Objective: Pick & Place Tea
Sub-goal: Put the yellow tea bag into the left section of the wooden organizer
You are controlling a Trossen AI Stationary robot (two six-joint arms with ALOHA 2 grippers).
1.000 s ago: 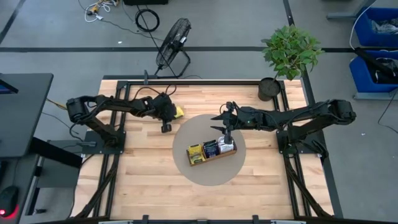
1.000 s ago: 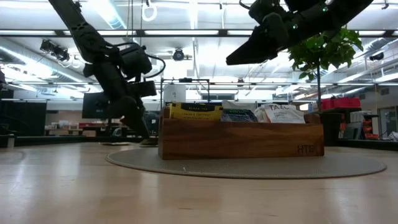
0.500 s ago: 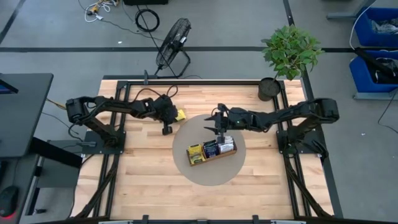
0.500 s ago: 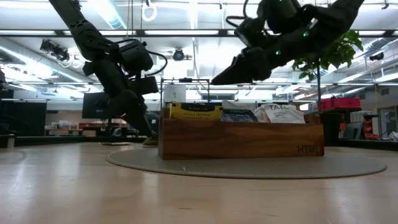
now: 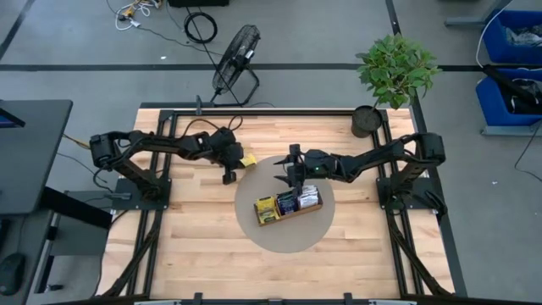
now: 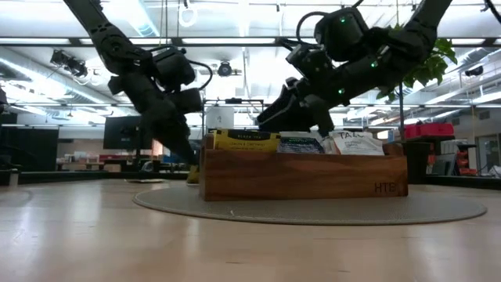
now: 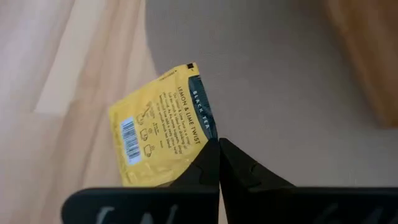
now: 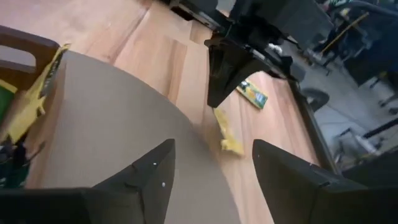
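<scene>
My left gripper (image 5: 237,160) (image 7: 219,149) is shut on a yellow-and-dark-green tea sachet (image 5: 247,159) (image 7: 163,127) over the left rim of a round grey mat (image 5: 279,235). A brown wooden tray (image 6: 305,176) stands on the mat, with yellow (image 5: 266,207), dark (image 5: 286,202) and orange-and-white (image 5: 308,196) sachets upright in its three compartments. My right gripper (image 5: 287,166) (image 8: 211,168) is open and hovers above the tray's far side, facing the left gripper. A second yellow-green sachet (image 8: 252,93) lies flat on the wood beyond the left gripper. My left gripper pinches the yellow sachet between its two fingertips at the corner by the dark-green band (image 7: 202,144). The fingers come from above, slanting in from the table's left. The sachet hangs below them (image 8: 227,134), its lower end close to the table; whether it touches, I cannot tell.
A potted plant (image 5: 391,72) stands at the table's far right corner. A floor fan (image 5: 234,61) sits beyond the far edge. The near half of the wooden table (image 5: 212,254) holds nothing but the mat's near part.
My left gripper has carried the yellow sachet a little toward the table's right and near edge, up to the mat's rim. My right gripper has swung toward the table's left and come down, from above the tray's right part to over its far left side.
</scene>
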